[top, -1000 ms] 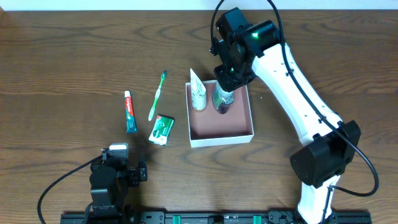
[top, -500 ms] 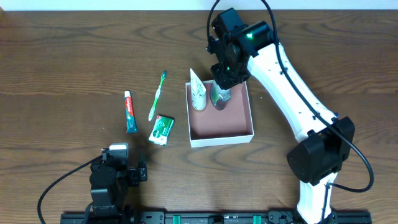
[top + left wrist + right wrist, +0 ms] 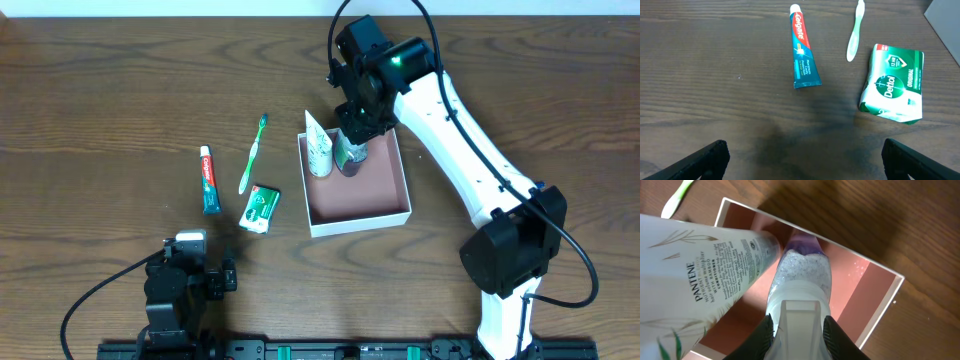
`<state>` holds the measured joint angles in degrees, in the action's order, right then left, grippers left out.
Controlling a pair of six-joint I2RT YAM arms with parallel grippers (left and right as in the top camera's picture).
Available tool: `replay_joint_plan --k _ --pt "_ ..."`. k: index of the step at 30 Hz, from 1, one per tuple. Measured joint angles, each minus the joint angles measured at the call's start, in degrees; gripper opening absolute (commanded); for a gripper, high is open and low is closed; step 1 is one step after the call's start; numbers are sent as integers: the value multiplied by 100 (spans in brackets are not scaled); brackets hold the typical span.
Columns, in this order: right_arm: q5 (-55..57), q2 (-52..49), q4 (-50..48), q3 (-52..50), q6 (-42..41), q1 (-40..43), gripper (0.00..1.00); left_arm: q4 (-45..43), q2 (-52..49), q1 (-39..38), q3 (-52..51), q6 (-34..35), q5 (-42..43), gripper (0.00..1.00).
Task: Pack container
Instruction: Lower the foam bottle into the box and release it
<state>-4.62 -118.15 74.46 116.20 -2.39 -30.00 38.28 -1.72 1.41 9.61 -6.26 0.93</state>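
Note:
The container is a square shallow box with white walls and a pinkish-brown inside, at the table's middle; it also shows in the right wrist view. A white Pantene tube stands against its left wall. My right gripper is shut on a clear bottle with a white cap and purple base, holding it upright inside the container beside the tube. My left gripper is open and empty, low over bare table, near the front left.
Left of the container lie a Colgate toothpaste tube, a green toothbrush and a green-and-white Dettol soap box. The right arm reaches over the table's right side.
My right gripper has shifted the bottle left, closer to the Pantene tube, and the container has nudged slightly. The left arm has not moved.

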Motion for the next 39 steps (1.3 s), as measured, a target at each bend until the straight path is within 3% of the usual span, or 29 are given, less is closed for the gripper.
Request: replay_joint_plan --k 27,39 --pt "15 -46 -321 -238 -129 0 25 0 0 0 0 0 -2 98" --pt "15 -46 -363 -238 -175 -76 37 0 0 0 0 2 0 98"
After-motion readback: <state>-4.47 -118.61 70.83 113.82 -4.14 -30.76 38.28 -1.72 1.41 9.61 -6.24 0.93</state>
